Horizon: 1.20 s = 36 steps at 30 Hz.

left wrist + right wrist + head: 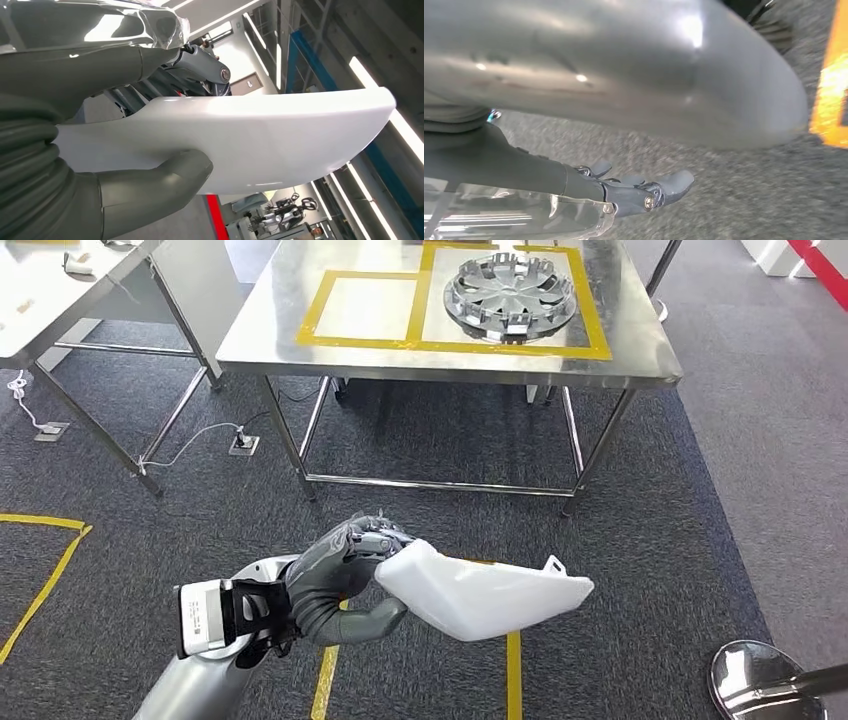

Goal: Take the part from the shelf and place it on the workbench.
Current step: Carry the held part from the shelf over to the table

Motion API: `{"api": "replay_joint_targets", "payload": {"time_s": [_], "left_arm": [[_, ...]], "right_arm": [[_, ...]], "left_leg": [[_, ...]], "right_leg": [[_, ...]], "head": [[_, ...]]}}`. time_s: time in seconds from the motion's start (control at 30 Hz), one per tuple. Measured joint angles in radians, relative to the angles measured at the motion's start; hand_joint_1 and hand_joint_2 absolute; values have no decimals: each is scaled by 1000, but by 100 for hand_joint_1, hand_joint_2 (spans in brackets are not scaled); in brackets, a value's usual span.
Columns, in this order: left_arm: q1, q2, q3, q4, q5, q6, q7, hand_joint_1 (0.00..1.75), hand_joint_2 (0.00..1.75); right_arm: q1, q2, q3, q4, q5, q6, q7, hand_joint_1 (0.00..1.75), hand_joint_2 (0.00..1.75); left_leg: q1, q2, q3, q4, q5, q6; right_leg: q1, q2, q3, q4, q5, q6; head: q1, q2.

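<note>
Gripping glossy white curved part (pixel 487 592), left hand (pixel 340 580)

White glossy part (pixel 485 590): you see it low in frame, centre, long curved shell, small tab at right end, lying roughly level above carpet. Left hand (pixel 340 585) grips its left end. Steel workbench (pixel 300 335) sits upper centre of frame, well apart.
</note>
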Motion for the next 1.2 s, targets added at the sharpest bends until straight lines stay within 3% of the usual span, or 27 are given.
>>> {"api": "replay_joint_targets", "payload": {"time_s": [0.07, 0.1, 0.13, 0.17, 0.2, 0.27, 0.3, 0.33, 0.4, 0.43, 0.5, 0.53, 0.6, 0.63, 0.67, 0.7, 0.8, 0.83, 0.87, 0.93, 1.0, 1.03, 1.1, 1.13, 1.17, 1.2], "left_arm": [[0, 2, 0, 2, 0, -1, 0, 175, 175], [0, 2, -1, 3, 0, -2, 0, 175, 175], [0, 3, -1, 4, 0, -3, 0, 175, 175], [0, 3, -1, 6, 0, -4, 0, 175, 175], [-1, 4, -2, 8, 0, -6, 0, 175, 175], [-2, 5, -2, 16, 0, -9, 0, 175, 175], [-3, 6, -3, 20, -1, -9, 1, 175, 175], [-7, 6, -4, 23, 0, -9, 1, 175, 175], [-23, 2, -5, 25, 0, -10, 0, 175, 175], [-31, -1, -6, 26, 0, -10, 0, 175, 175], [-38, -4, -11, 33, 0, -11, -1, 175, 175], [-39, -4, -15, 39, 0, -12, -1, 175, 175], [-38, -4, -23, 49, -1, -13, -2, 175, 175], [-37, -4, -25, 53, -1, -13, -3, 175, 175], [-37, -4, -28, 57, -1, -13, -6, 175, 175], [-35, -3, -30, 61, -1, -12, -8, 175, 175], [-30, 0, -34, 72, -2, -12, -12, 175, 175], [-29, 0, -35, 74, -2, -12, -13, 175, 175], [-30, -2, -36, 75, -2, -12, -13, 175, 175], [-35, -8, -38, 74, -1, -12, -15, 175, 175], [-37, -10, -40, 74, -1, -12, -16, 175, 175], [-37, -9, -41, 75, -1, -12, -16, 175, 175], [-35, -5, -42, 76, -1, -13, -16, 175, 175], [-34, -3, -42, 76, -1, -14, -17, 175, 175], [-33, -1, -42, 76, -1, -14, -18, 175, 175], [-31, 0, -42, 76, -2, -14, -19, 175, 175]], "right_arm": [[0, 2, -9, 0, -7, 1, 4, 0, 0], [1, 4, -13, 0, -10, 2, 5, 0, 0], [1, 5, -17, 0, -12, 2, 6, 0, 0], [1, 6, -20, 0, -14, 3, 7, 0, 0], [1, 7, -24, 0, -16, 3, 7, 0, 0], [0, 12, -31, 0, -17, 3, 6, 0, 0], [-1, 14, -32, 0, -18, 3, 6, 0, 0], [-2, 16, -33, 0, -18, 3, 5, 0, 0], [-7, 19, -35, 0, -17, 4, 3, 0, 0], [-11, 21, -35, 0, -16, 4, 1, 0, 0], [-16, 24, -38, 0, -16, 7, -3, 0, 0], [-16, 25, -39, 0, -16, 8, -5, 0, 0], [-11, 27, -40, 0, -16, 11, -7, 0, 0], [-7, 29, -40, 0, -17, 11, -8, 0, 0], [-5, 30, -40, 1, -17, 12, -10, 0, 0], [-2, 31, -40, 1, -17, 12, -11, 0, 0], [5, 33, -43, 2, -18, 12, -13, 0, 0], [5, 35, -44, 3, -18, 12, -15, 0, 0], [3, 36, -45, 3, -18, 12, -17, 0, 0], [-1, 38, -47, 3, -18, 12, -19, 0, 0], [-5, 38, -49, 3, -18, 12, -20, 0, 0], [-5, 38, -51, 3, -18, 12, -20, 0, 0], [-3, 37, -54, 3, -16, 10, -22, 0, 0], [-2, 37, -55, 3, -15, 9, -23, 0, 0], [0, 36, -56, 3, -14, 8, -24, 0, 0], [0, 35, -56, 3, -13, 7, -25, 0, 0]], "left_leg": [[8, 1, -81, 67, -46, -11], [11, 1, -112, 74, -74, -15], [14, 1, -132, 59, -89, -18], [15, 1, -139, 21, -81, -19], [16, 1, -137, -34, -43, -18], [14, -2, -125, -147, 83, -13], [12, -3, -117, -176, 125, -9], [10, -3, -109, -188, 144, -2], [10, -2, -85, -189, 125, 12], [12, 0, -72, -194, 114, 20], [15, 4, -42, -201, 91, 31], [15, 6, -26, -202, 76, 34], [15, 7, 8, -203, 45, 36], [15, 7, 28, -203, 28, 36], [15, 9, 49, -203, 11, 35], [15, 11, 73, -203, -8, 33], [9, 17, 124, -205, -61, 18], [7, 19, 137, -206, -72, 12], [6, 20, 147, -204, -76, 5], [7, 23, 124, -151, -49, -6], [9, 19, 43, -32, -18, -16], [10, 16, -2, 23, -27, -20], [12, 15, -79, 77, -100, -24], [12, 15, -103, 70, -135, -24], [12, 15, -115, 42, -150, -23], [11, 15, -116, -4, -133, -20]], "right_leg": [[-6, 4, 31, -10, -20, 2], [-8, 7, 46, -12, -33, 4], [-11, 10, 62, -12, -46, 6], [-13, 14, 80, -12, -61, 8], [-14, 17, 98, -13, -77, 11], [-14, 24, 131, -13, -110, 19], [-14, 27, 143, -18, -125, 25], [-14, 29, 158, -22, -134, 32], [-15, 29, 162, -3, -121, 44], [-15, 23, 141, 45, -97, 49], [-14, 8, 46, 187, -68, 54], [-14, 2, -8, 251, -86, 56], [-14, -2, -95, 307, -176, 59], [-14, -2, -121, 298, -217, 60], [-14, -4, -137, 268, -230, 60], [-14, -8, -145, 218, -203, 58], [-11, -40, -146, 72, 19, 46], [-9, -45, -143, 55, 59, 42], [-9, -42, -135, 53, 63, 37], [-13, -28, -113, 46, 52, 26], [-18, -18, -82, 32, 37, 17], [-18, -14, -66, 26, 27, 13], [-18, -4, -32, 18, 4, 11], [-18, 1, -14, 16, -10, 11], [-17, 5, 5, 15, -25, 11], [-16, 9, 24, 15, -40, 12]], "head": [[-1, 0], [-1, 0], [-1, 0], [-1, 0], [-1, 0], [-1, 0], [-1, 0], [0, 0], [0, 0], [1, 0], [2, 0], [3, 0], [3, 0], [4, 0], [4, 0], [5, 0], [8, 0], [8, 0], [6, 0], [5, 0], [4, 0], [4, 0], [3, 0], [3, 0], [3, 0], [3, 0]]}}
